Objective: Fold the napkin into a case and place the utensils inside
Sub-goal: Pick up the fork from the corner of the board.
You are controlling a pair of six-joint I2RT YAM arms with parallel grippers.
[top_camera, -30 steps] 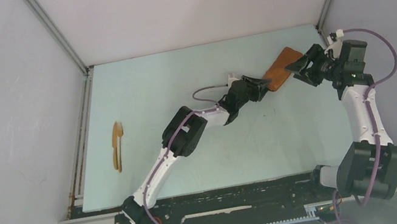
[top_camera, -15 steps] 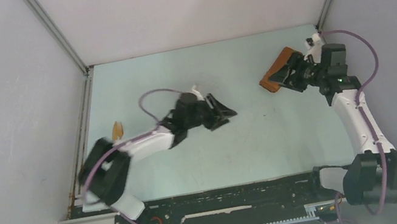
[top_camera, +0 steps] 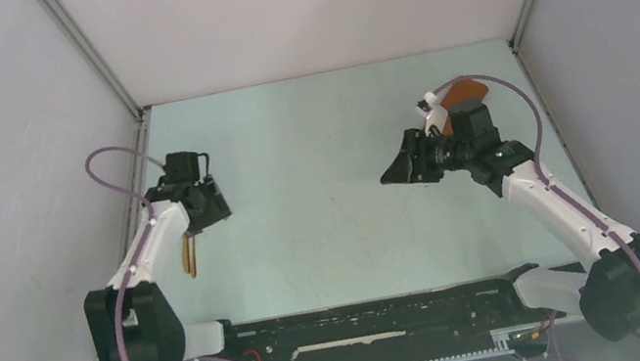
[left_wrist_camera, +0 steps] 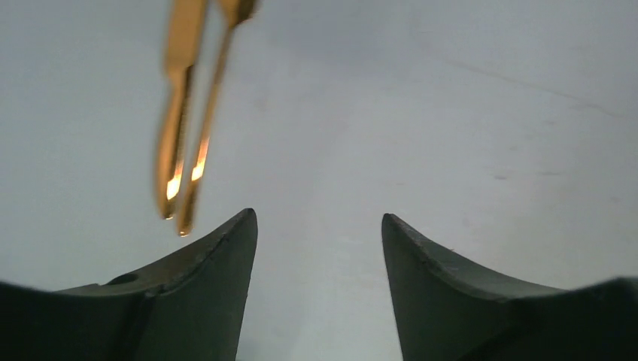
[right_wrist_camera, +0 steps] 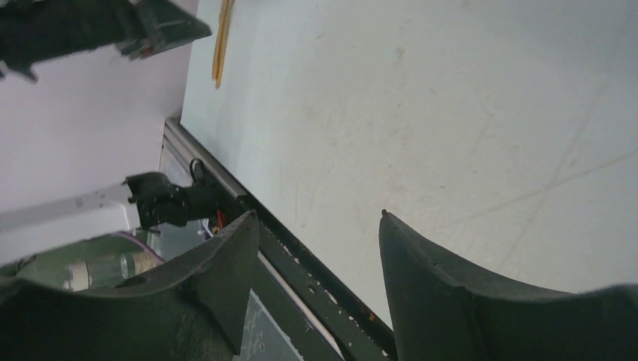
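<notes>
The rust-orange case lies folded at the far right of the table, mostly hidden behind my right arm. The gold metal utensils lie side by side near the left edge; they also show in the left wrist view and far off in the right wrist view. My left gripper is open and empty, just above the utensils' far ends, with the handle tips left of its left finger. My right gripper is open and empty above the middle right of the table, pointing left.
The pale green table is bounded by white walls and metal corner rails. A black rail runs along the near edge with both arm bases on it; it shows in the right wrist view.
My left arm swung from the case across the table to the utensils at the left. My right gripper left the case and moved left toward the middle. The case stays at the far right.
</notes>
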